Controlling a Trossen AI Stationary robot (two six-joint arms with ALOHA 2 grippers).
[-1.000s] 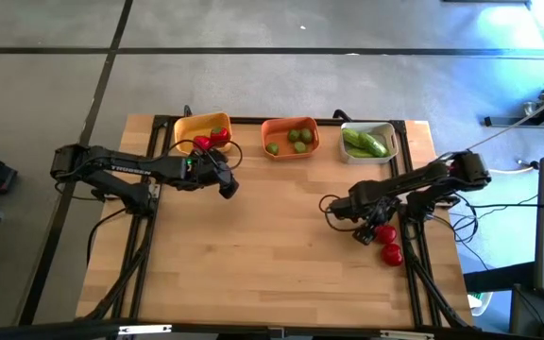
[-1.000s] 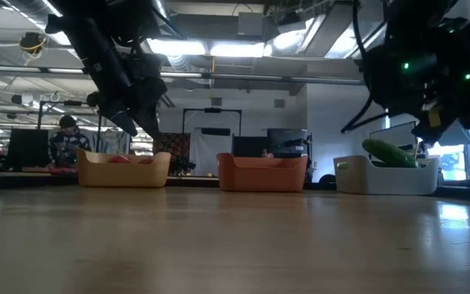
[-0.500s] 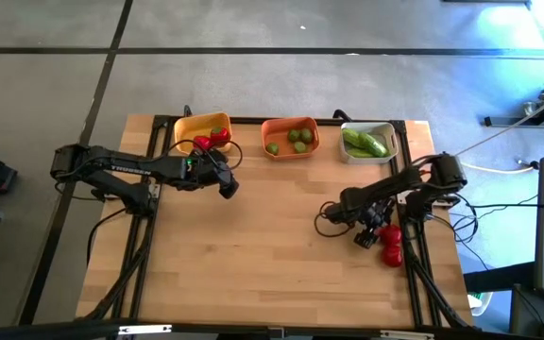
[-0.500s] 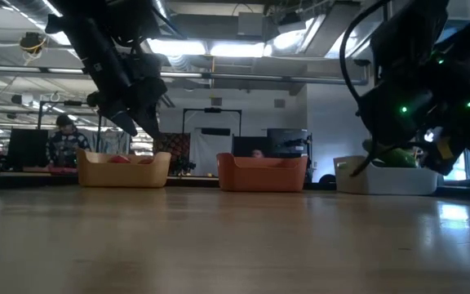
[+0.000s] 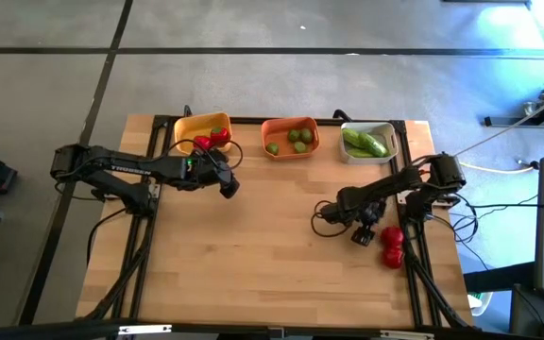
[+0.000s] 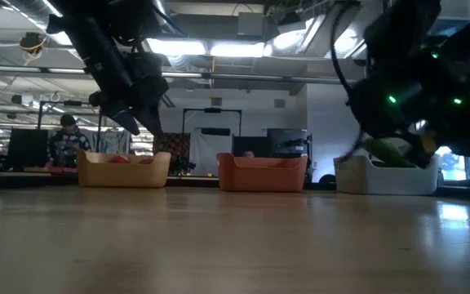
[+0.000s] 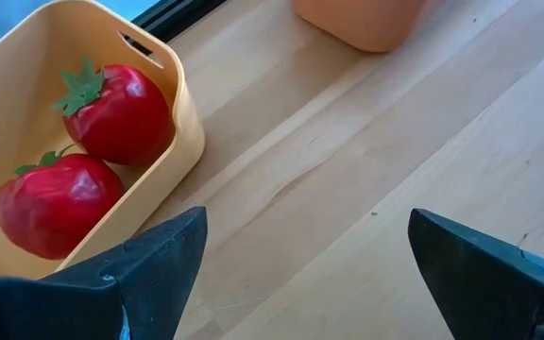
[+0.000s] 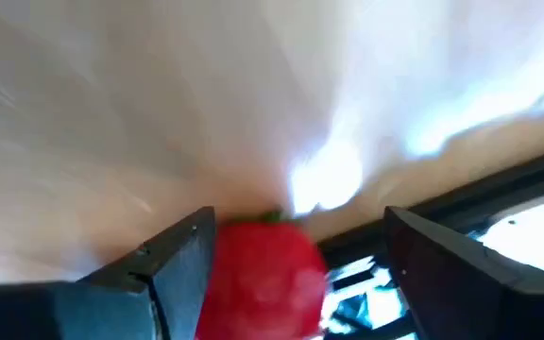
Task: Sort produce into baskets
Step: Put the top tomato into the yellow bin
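The right gripper [image 5: 365, 233] is low over the table [image 5: 272, 264] near its right edge, just beside two tomatoes [image 5: 392, 245] that lie close together there. In the right wrist view its fingers [image 8: 173, 264] stand well apart, and one tomato [image 8: 264, 279] sits between them, close against one finger; the view is blurred, so whether either finger touches it is hard to say, but the gripper is not closed on it.

The left gripper [image 5: 227, 187] hangs above the table just in front of the yellow basket [image 5: 185, 127], holding nothing. In the left wrist view its fingers [image 7: 159, 260] are spread wide, with bare wood between them.

The three baskets stand in a row along the far edge of the table. The yellow basket, on the left, holds two tomatoes [image 7: 88, 156] lying side by side with green leafy tops. The orange basket [image 5: 290, 124], in the middle, holds several limes [image 5: 299, 139]. The white basket [image 5: 392, 140], on the right, holds cucumbers [image 5: 365, 142] lying at a slant.

In the low view a person [image 6: 66, 140] sits in the room behind the table, beyond the yellow basket.
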